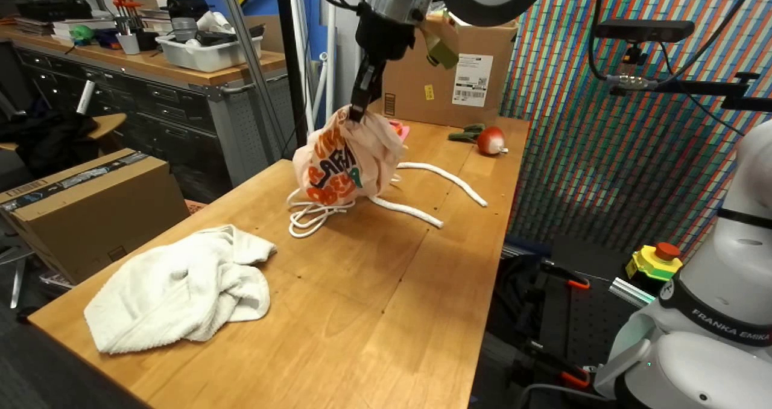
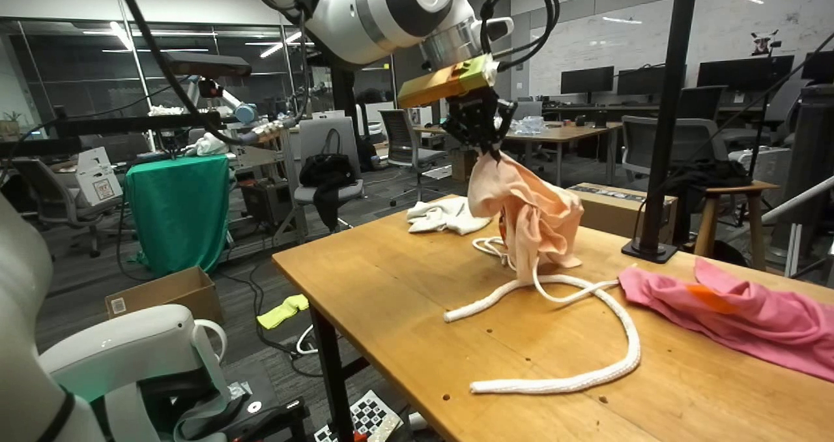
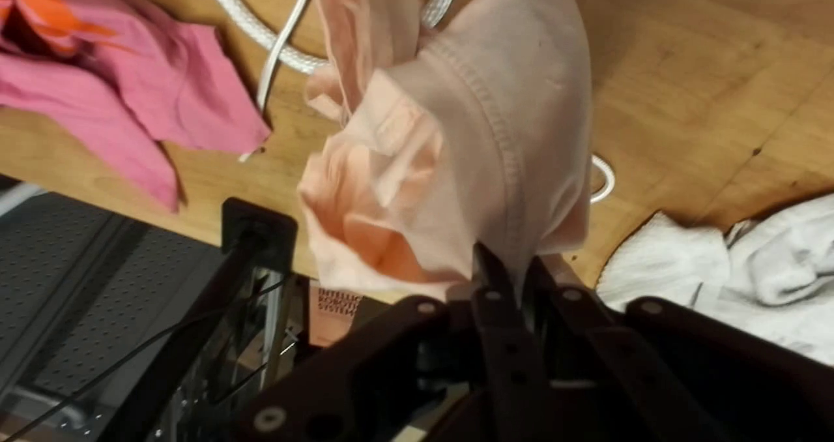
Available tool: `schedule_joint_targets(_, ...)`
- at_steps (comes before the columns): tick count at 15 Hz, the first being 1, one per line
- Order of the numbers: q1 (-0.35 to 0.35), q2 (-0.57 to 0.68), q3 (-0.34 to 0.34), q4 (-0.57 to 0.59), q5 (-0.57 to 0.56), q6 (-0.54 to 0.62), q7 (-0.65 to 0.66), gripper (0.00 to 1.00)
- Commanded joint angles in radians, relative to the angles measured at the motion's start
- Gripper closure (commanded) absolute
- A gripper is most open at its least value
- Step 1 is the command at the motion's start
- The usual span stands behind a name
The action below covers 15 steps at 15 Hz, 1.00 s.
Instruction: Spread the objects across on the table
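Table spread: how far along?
Looks done: the white towel and pink cloth lie apart on the table, either side of the peach cloth.
In hand: that peach cloth, its upper part pinched in the jaws.
Left, probably: laying it down clear of the white rope by its lower edge.

Cardboard boxes (image 1: 108,219), chairs (image 2: 399,134), monitors (image 2: 588,81), stool (image 2: 749,188).

Pink cloth (image 3: 130,83) partly off-frame, wrist vw; towel (image 3: 788,279) ditto
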Motion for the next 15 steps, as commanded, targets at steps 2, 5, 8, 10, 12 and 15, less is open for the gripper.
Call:
schedule_joint_targets(2, -0.011, -0.069, 0.006, 0.020, -0.027, 0.017, 0.062, 0.94)
schedule_joint_targets(5, 0.018, -0.098, 0.011, 0.038, 0.041, -0.034, 0.010, 0.94)
schedule_joint_targets(8, 0.069, -0.123, 0.011, 0.045, 0.153, -0.087, -0.068, 0.94)
schedule_joint_targets(10, 0.119, -0.135, 0.009, 0.059, 0.265, -0.147, -0.149, 0.94)
schedule_joint_targets(12, 0.162, -0.142, 0.015, 0.076, 0.354, -0.206, -0.208, 0.94)
schedule_joint_targets(15, 0.204, -0.133, 0.030, 0.103, 0.433, -0.290, -0.253, 0.94)
